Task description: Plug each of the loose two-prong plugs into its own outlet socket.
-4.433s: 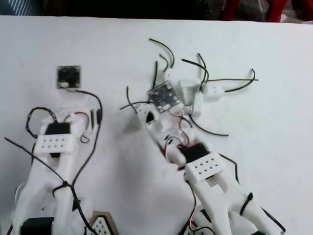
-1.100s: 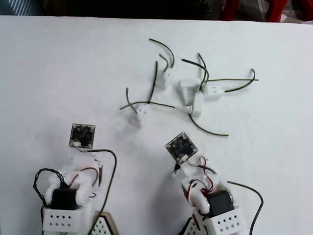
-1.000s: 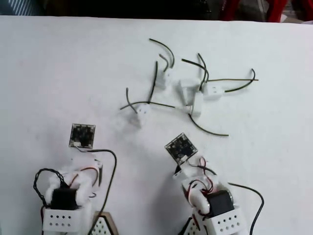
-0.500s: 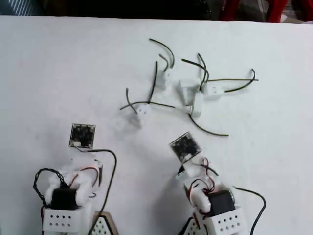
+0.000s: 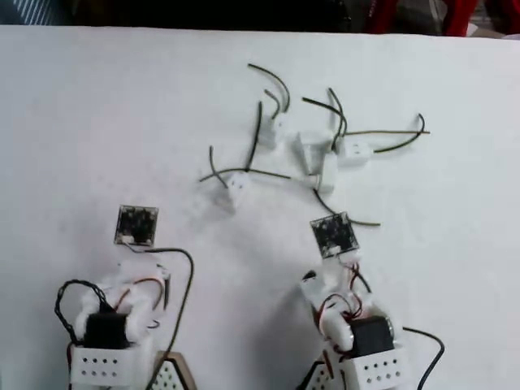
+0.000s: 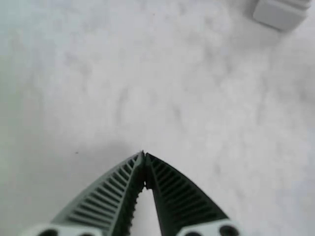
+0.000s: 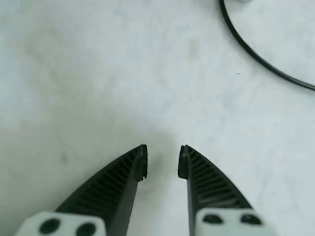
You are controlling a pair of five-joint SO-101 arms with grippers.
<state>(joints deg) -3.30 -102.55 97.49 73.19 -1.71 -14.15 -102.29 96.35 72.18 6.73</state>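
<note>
Several small white plug and socket blocks trail dark cords at the table's middle back: one (image 5: 236, 185) nearest the arms, one (image 5: 274, 130) behind it, and a close group (image 5: 327, 162) to the right. Both arms sit drawn back at the near edge, apart from the blocks. My left gripper (image 6: 143, 157) is shut over bare table, with a white block (image 6: 280, 11) farther off. My right gripper (image 7: 162, 161) is open by a narrow gap with nothing between its fingers, and a black cord (image 7: 256, 55) lies beyond it. The left arm (image 5: 106, 329) and right arm (image 5: 357, 333) show from above.
The white table (image 5: 97, 106) has bare room on the left and at the far right. A dark cord (image 5: 345, 215) from the group curves toward the right arm's wrist board (image 5: 334, 235). The left arm's cable (image 5: 183, 284) loops beside it.
Since 4.4 s ago both arms have drawn back from the blocks to the near edge. In the last second the right arm's wrist swung right; the left arm stayed still.
</note>
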